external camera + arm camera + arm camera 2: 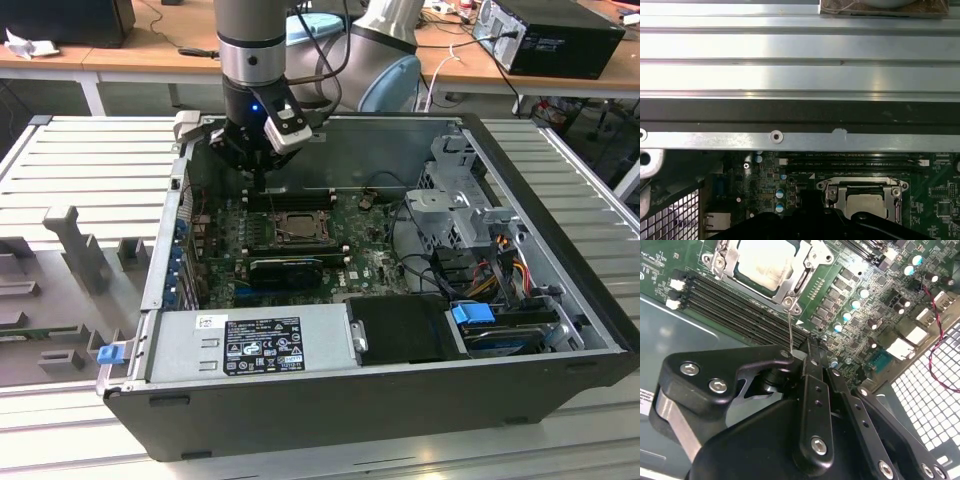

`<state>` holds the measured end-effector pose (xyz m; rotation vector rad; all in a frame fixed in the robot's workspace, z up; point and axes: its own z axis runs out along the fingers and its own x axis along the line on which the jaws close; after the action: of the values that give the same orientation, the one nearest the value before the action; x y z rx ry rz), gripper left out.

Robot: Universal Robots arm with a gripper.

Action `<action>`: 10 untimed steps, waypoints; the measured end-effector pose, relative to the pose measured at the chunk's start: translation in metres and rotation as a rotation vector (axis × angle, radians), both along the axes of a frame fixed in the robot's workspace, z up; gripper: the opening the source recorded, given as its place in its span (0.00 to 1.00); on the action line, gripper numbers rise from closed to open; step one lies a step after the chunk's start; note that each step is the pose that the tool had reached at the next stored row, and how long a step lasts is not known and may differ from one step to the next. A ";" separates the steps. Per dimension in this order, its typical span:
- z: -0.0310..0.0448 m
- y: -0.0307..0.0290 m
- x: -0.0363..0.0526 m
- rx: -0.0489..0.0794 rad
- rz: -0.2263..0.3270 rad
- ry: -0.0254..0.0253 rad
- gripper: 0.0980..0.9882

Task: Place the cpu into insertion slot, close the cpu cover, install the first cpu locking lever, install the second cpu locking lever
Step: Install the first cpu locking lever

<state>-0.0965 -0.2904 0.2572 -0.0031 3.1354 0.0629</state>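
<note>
- In the exterior view, an open computer case (330, 410) is seen lying on a ribbed metal table (90, 150), with the motherboard (375, 265) exposed inside it.
- The arm (250, 40) is reached down into the far corner of the case on the exterior view's left, and the gripper (258, 178) is held low over the board, just beyond the socket.
- The cpu (298, 228) is seen lying flat at the middle of the board, framed by the cpu cover (272, 228), which is folded down over it.
- In the second wrist view, the silvery top of the cpu (765, 262) is shown through the window of the cpu cover (797, 270), which lies flat around it.
- A thin metal locking lever (790, 325) is run from the corner of the cover straight to the fingertips of the gripper (801, 354).
- The black fingers (812, 390) are drawn together, and the end of the lever appears to be pinched between them.
- Long dark memory slots (740, 305) are laid beside the socket, between it and the gripper.
- In the first wrist view, the cpu (869, 206) is seen seated in the insertion slot (867, 190) beneath the closed frame of the cover (832, 192), near the grey case wall (800, 135).
</note>
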 end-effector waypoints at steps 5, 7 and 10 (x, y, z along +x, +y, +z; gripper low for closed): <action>-0.0001 0.0000 0.0013 0.000 0.000 0.0000 0.01; -0.0002 0.0000 0.0020 0.000 0.000 0.0000 0.01; -0.0003 0.0000 0.0032 0.000 0.000 0.0000 0.01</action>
<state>-0.0932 -0.2904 0.2569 -0.0031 3.1354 0.0629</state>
